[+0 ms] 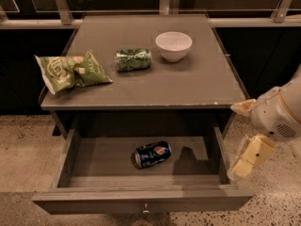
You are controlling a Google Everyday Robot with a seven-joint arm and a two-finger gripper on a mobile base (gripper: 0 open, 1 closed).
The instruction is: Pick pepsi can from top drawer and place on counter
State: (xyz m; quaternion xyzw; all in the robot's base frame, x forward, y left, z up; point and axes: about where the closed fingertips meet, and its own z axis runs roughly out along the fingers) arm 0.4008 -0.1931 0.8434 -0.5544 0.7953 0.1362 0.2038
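The pepsi can (153, 154) lies on its side in the middle of the open top drawer (141, 199), logo facing up. The drawer is pulled out beneath the counter (202, 86). My gripper (248, 158) hangs at the right, just outside the drawer's right wall and below the counter's front right corner, well to the right of the can. It holds nothing that I can see. The arm's white housing (280, 117) sits above it.
On the counter stand a white bowl (173, 45), a green patterned can (133, 60) lying on its side, and a green chip bag (70, 72) at the left edge. A dark railing (141, 20) runs behind. Speckled floor (23, 145) surrounds the cabinet.
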